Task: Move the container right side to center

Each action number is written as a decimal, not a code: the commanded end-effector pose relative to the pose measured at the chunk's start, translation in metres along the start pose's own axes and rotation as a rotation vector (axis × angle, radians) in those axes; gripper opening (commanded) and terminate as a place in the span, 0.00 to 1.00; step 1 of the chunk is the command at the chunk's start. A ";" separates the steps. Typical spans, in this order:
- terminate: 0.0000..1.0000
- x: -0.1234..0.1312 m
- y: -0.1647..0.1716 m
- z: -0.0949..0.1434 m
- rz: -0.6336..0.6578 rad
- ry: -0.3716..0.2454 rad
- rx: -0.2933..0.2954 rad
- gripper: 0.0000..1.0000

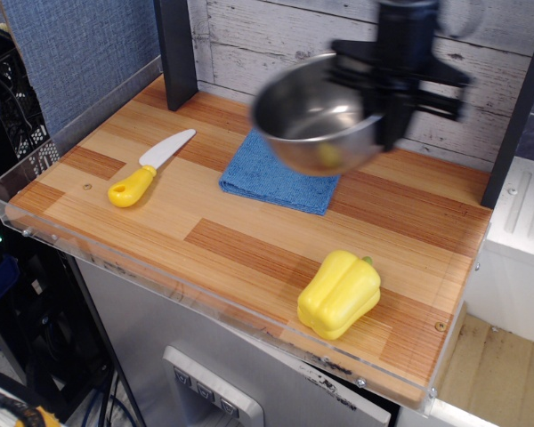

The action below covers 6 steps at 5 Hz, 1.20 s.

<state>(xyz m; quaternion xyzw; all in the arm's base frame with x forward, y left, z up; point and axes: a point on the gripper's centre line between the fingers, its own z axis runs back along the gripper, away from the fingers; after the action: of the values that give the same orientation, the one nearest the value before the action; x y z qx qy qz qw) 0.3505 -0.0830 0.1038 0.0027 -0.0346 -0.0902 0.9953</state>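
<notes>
The container is a round shiny steel bowl (316, 120), blurred by motion, held in the air above the back of the wooden table (249, 240). It hangs over the right part of the blue folded cloth (280, 178). My black gripper (384, 111) is shut on the bowl's right rim, one finger inside and one outside. The arm comes down from the top of the view and is blurred too.
A yellow toy pepper (339, 293) lies near the front right edge. A toy knife (149, 166) with a yellow handle lies at the left. A dark post (176, 49) stands at the back left. A clear plastic lip runs along the front edge.
</notes>
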 end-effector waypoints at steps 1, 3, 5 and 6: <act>0.00 0.005 -0.031 -0.006 -0.034 -0.023 0.018 0.00; 0.00 0.004 -0.031 -0.034 -0.030 0.035 0.020 0.00; 0.00 0.003 -0.036 -0.054 -0.046 0.073 0.017 0.00; 0.00 0.004 -0.038 -0.056 -0.048 0.073 0.020 0.00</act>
<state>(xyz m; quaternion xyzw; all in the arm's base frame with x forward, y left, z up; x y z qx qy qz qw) 0.3478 -0.1186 0.0351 0.0202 0.0251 -0.1109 0.9933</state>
